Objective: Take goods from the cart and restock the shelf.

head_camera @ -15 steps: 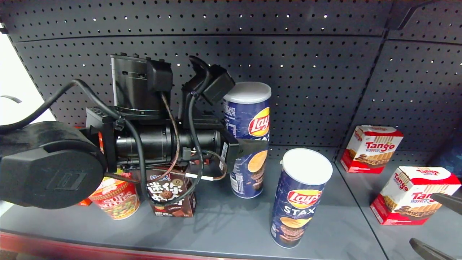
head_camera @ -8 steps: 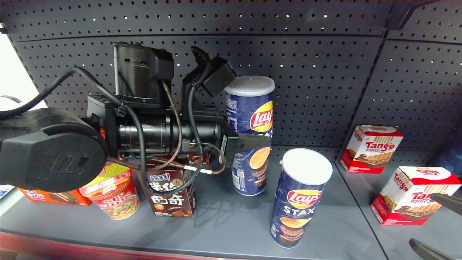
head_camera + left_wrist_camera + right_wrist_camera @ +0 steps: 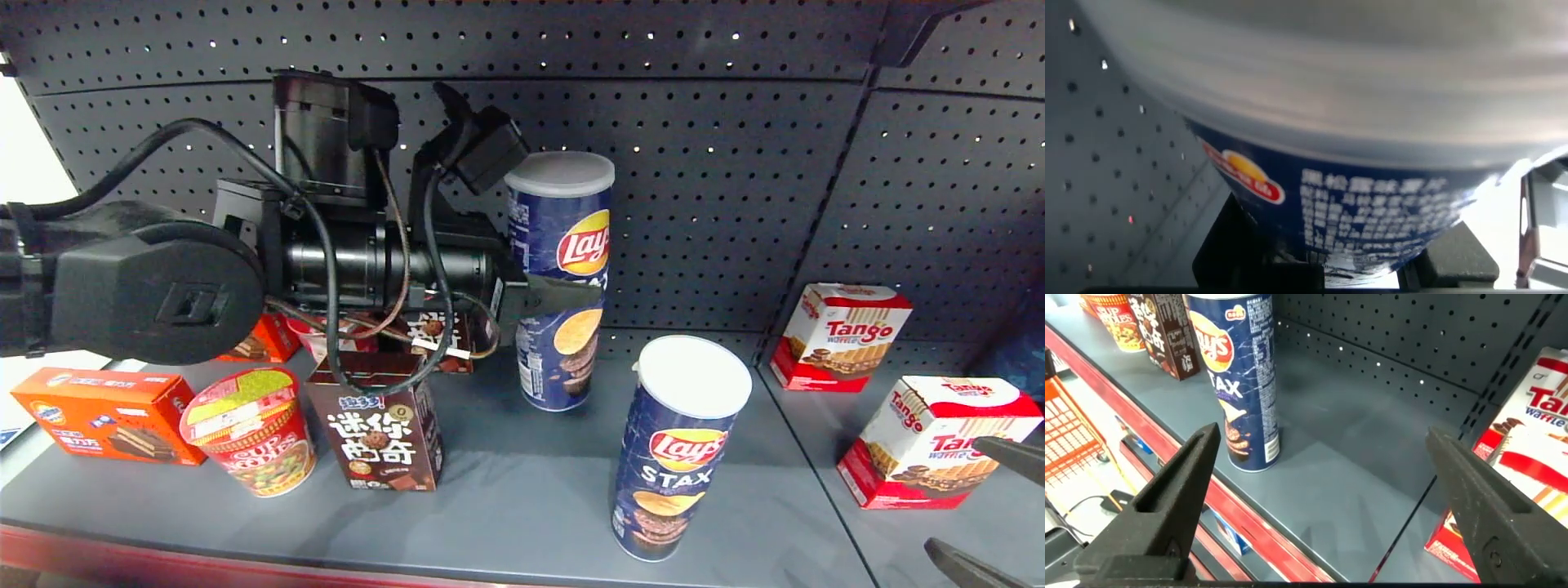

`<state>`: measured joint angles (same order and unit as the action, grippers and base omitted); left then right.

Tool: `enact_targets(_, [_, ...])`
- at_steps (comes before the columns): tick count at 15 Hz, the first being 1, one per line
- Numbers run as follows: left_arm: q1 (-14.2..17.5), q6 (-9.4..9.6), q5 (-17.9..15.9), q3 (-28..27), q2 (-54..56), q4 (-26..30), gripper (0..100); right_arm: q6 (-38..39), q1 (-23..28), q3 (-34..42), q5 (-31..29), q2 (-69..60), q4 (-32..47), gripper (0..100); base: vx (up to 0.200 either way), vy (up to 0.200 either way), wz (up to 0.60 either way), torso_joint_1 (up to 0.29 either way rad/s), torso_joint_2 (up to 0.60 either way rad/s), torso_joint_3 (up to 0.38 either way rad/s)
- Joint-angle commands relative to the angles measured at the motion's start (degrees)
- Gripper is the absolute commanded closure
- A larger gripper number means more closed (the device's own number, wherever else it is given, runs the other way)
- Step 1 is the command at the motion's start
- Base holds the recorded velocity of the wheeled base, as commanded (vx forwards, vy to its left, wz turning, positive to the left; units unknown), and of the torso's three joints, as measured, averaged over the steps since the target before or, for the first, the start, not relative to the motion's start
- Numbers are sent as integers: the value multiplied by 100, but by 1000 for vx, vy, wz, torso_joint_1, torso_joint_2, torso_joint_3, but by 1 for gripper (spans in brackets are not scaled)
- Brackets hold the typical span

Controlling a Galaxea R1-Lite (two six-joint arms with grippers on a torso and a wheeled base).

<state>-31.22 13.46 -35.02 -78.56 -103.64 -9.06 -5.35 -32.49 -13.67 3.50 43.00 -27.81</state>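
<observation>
Right gripper (image 3: 1327, 510) empty; left gripper (image 3: 563, 296) clamped on a chip can (image 3: 559, 245).
Nearest, at lower right of the frame, I see the right fingers spread wide, holding nothing. At centre right, a second can (image 3: 682, 445) stands on the shelf (image 3: 506, 506), lid on. Farther back at frame centre, the left fingers pinch the chip can at mid-height before the pegboard (image 3: 718, 188); its lid is on and its contents are hidden.

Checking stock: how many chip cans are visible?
2. The held can is in the left gripper by the pegboard; the free can stands near the shelf front. Others may hide behind the arm.
</observation>
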Motion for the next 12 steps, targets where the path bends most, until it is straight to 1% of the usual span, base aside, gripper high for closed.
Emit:
enact_targets(1, [28, 25, -4, -204, -341, -52, 100, -1, 6, -31, -7, 7, 3, 0, 0, 0, 0, 0, 0, 0])
enact_targets(3, [28, 96, -48, -248, -446, -52, 100, -1, 14, -31, -7, -2, 3, 0, 0, 0, 0, 0, 0, 0])
enact_targets(5, [28, 104, -57, -257, -569, -70, 100, -10, 23, -22, -7, 7, -5, 0, 0, 0, 0, 0, 0, 0])
enact_targets(8, [134, 104, -57, -274, -859, -518, 100, -10, 32, 4, -16, 33, -5, 0, 0, 0, 0, 0, 0, 0])
enact_targets(12, [134, 96, -13, -380, -1088, -562, 100, -10, 41, 22, -25, 42, -5, 0, 0, 0, 0, 0, 0, 0])
